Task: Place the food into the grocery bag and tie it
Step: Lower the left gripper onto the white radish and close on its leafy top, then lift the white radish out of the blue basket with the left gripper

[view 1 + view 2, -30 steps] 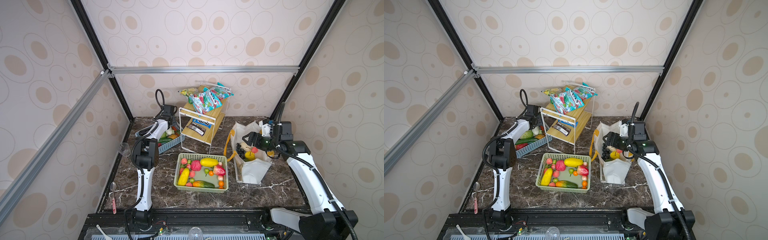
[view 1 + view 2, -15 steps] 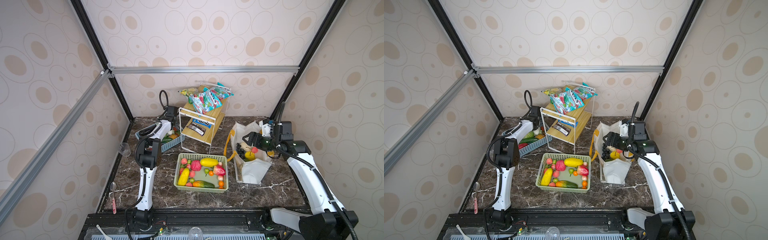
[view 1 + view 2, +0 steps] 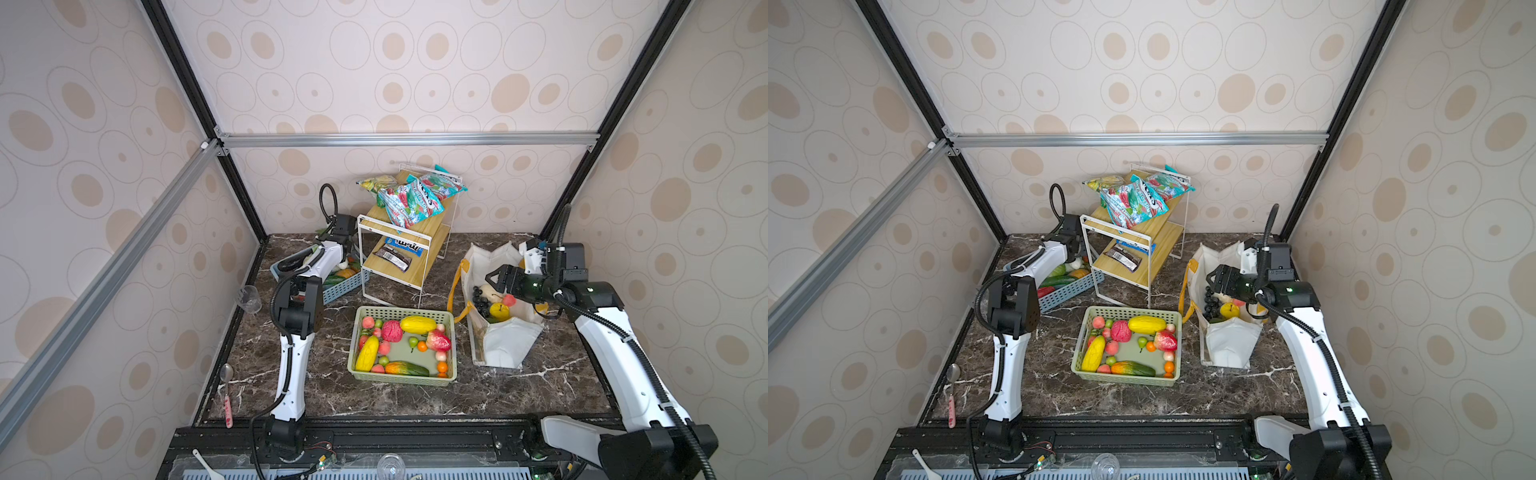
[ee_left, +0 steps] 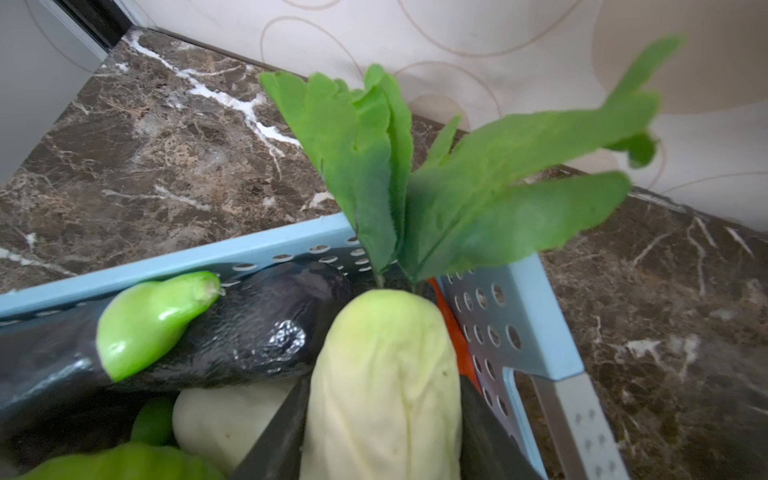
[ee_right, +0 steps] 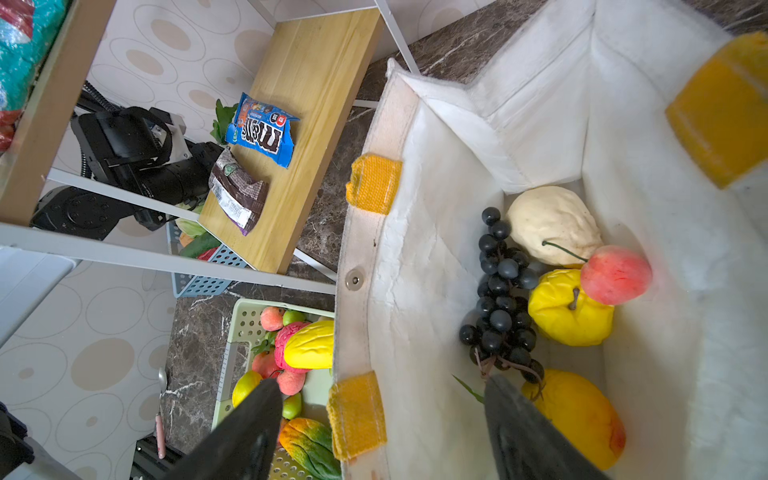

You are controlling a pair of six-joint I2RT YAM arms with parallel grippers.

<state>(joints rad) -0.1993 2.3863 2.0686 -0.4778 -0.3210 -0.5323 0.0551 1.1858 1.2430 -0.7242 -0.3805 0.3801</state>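
The left gripper (image 4: 382, 386) is down in the blue basket (image 4: 536, 316) at the back left of the worktop (image 3: 415, 399). Its jaws press against both sides of a white radish (image 4: 384, 332) (green leaves pointing away from the wrist), which lies beside an eggplant (image 4: 232, 332).

The right gripper (image 5: 380, 382) hangs wide open and empty over the grocery bag (image 3: 505, 343), both fingers above its opening. In the bag lie grapes (image 5: 498, 299), a yellow fruit (image 5: 569, 311), a peach (image 5: 615, 274) and a white bulb (image 5: 552, 224). More food fills the green basket (image 3: 401, 311) beside it.
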